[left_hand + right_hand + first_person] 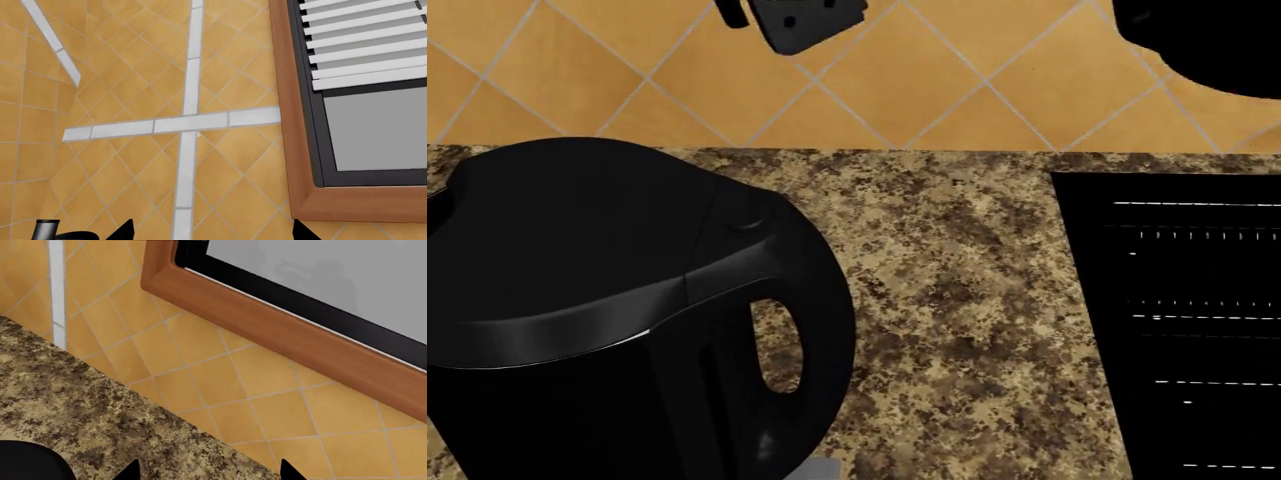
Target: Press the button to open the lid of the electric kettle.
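Note:
The electric kettle [601, 340] is a tall glossy black jug at the lower left of the head view, standing on the speckled counter. Its domed lid [561, 220] is down. The small round black button [745, 214] sits where the lid meets the loop handle [807, 330]. A grey tab [818, 470] shows at the kettle's base. My left gripper [212, 232] is open and empty, its tips facing the tiled wall. My right gripper [210, 472] is open and empty above the counter's back edge. Both arms [794, 20] are raised to the right of the kettle, apart from it.
A flat black panel with thin white lines [1188, 320] is set in the granite counter [961, 300] to the right of the kettle. An orange tiled wall [961, 90] stands behind it. A wood-framed window [280, 325] with white blinds [367, 45] is above.

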### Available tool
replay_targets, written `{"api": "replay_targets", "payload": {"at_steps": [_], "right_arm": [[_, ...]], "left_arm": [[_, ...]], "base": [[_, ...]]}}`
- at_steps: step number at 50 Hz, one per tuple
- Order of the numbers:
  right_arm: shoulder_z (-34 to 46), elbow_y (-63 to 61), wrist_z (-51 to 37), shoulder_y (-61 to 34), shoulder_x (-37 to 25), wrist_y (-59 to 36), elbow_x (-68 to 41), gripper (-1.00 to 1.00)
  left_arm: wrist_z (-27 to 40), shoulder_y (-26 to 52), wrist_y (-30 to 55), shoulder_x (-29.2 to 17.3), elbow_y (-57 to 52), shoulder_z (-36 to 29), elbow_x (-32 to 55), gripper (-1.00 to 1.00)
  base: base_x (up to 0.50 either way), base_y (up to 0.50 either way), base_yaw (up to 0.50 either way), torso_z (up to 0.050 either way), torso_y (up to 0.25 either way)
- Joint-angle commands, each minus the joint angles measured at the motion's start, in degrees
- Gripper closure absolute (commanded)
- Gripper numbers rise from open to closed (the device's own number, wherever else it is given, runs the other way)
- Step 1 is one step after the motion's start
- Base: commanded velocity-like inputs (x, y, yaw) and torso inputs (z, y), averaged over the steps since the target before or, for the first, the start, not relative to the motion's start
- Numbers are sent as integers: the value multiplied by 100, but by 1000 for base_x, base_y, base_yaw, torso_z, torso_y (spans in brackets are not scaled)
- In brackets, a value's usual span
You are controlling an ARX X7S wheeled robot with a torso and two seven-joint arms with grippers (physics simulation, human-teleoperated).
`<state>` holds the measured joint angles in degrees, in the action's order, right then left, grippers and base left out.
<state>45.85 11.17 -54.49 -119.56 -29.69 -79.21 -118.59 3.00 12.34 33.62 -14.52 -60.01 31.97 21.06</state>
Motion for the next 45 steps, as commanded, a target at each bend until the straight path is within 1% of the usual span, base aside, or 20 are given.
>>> {"api": "replay_targets", "payload": {"at_steps": [1, 2, 4, 7, 8, 10, 14, 15, 21, 25, 31, 35, 40, 45], "right_arm": [[1460, 1821, 1672, -1543, 1137, -1077, -330, -100], [1811, 1621, 1701, -1544, 1131, -1078, -672, -100], [2011, 1510, 1604, -1544, 1147, -1078, -924, -100], [2063, 1408, 1601, -1544, 1150, -1078, -1064, -100], [2339, 1246, 1584, -1544, 1115, -1078, -1301, -100], [2580, 1121, 1441, -1544, 1096, -1078, -1603, -100], [2589, 1164, 1293, -1544, 1137, -1078, -1743, -100], [2589, 1176, 1314, -1544, 1127, -1078, -1681, 100], [2522, 1232, 1399, -1544, 1086, -1078, -1537, 100], [2561, 1301, 1568, -1544, 1119, -1078, -1305, 100], [2403, 1285, 1845, -1544, 1192, -1078, -1078, 100], [2289, 1345, 2241, -1544, 1237, -1078, -601, 100], [2220, 1518, 3052, -1544, 1373, -1078, 282, 100], [2238, 1518, 3339, -1544, 1410, -1078, 524, 100]], "left_arm": [[-32, -622, -62, 24, 547, 117, -160, -100], [-39, -636, -55, 22, 518, 158, -118, -100], [-39, -639, -71, 19, 533, 181, -97, -100], [-36, -644, -113, 22, 582, 162, -107, -100], [-33, -650, -108, 21, 579, 173, -95, -100], [-29, -655, -114, 14, 572, 179, -83, -100], [-30, -681, -215, 14, 672, 89, -177, -100], [-35, -690, -246, 14, 698, 78, -193, -100], [-41, -718, -341, 5, 781, 68, -220, -100], [-25, -724, -373, -7, 803, 10, -268, -100], [-38, -753, -459, -13, 871, 15, -271, -100], [-32, -776, -469, -15, 857, 29, -248, -100], [-20, -787, -495, -24, 867, -8, -263, -100], [-10, -802, -502, -37, 868, 27, -232, -100]], "base": [[11, 11, 6, -28, 0], [0, 11, 6, -29, 0], [0, 11, 7, -29, 0], [0, 11, 7, -28, 0], [0, 11, 7, -28, 0], [6, 11, 7, -29, 0], [0, 11, 7, -29, 0], [0, 11, 8, -29, 0], [0, 11, 8, -29, 0], [0, 9, 7, -26, 0], [0, 0, 1, -15, 0], [0, 0, 0, -13, 0], [0, 0, 0, -12, 0], [0, 0, 0, -12, 0]]}}
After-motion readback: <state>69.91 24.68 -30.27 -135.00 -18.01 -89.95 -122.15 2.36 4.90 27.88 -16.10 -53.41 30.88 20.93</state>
